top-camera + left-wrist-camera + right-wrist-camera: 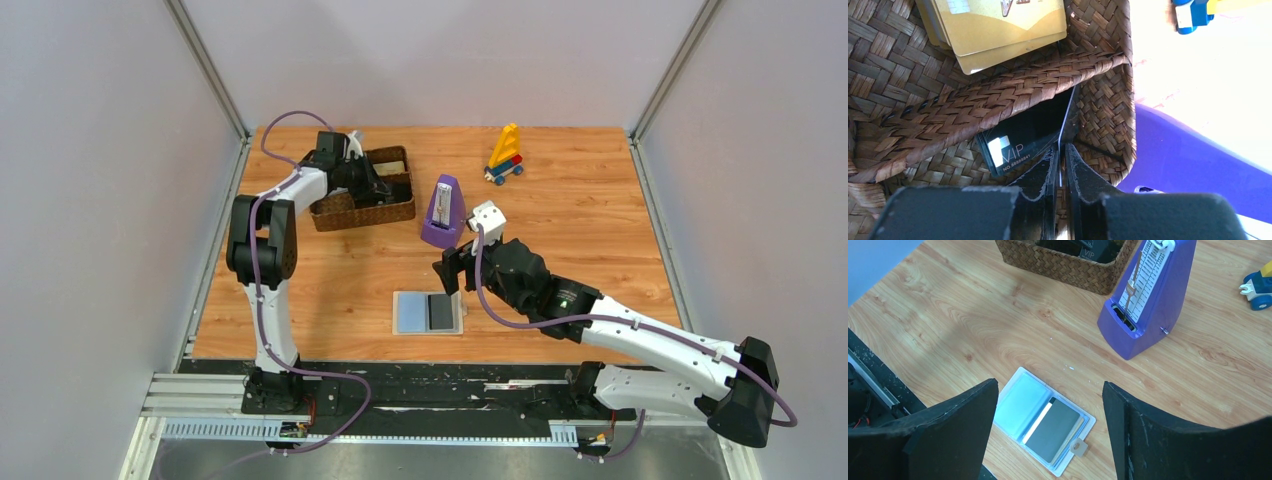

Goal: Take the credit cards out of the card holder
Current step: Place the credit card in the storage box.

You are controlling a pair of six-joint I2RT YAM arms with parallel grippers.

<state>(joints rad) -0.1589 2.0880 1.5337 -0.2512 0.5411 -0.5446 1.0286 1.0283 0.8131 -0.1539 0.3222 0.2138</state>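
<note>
The light-blue card holder lies open on the worktop with a dark grey card in its right half. The right gripper hangs above it, jaws spread wide and empty, the holder at about 7 o'clock from it in the top view. At 11 o'clock from the holder the left gripper reaches into the woven tray, jaws a slit apart around a black card's upright edge; whether they pinch it I cannot tell, and gold cards lie in the next compartment.
</note>
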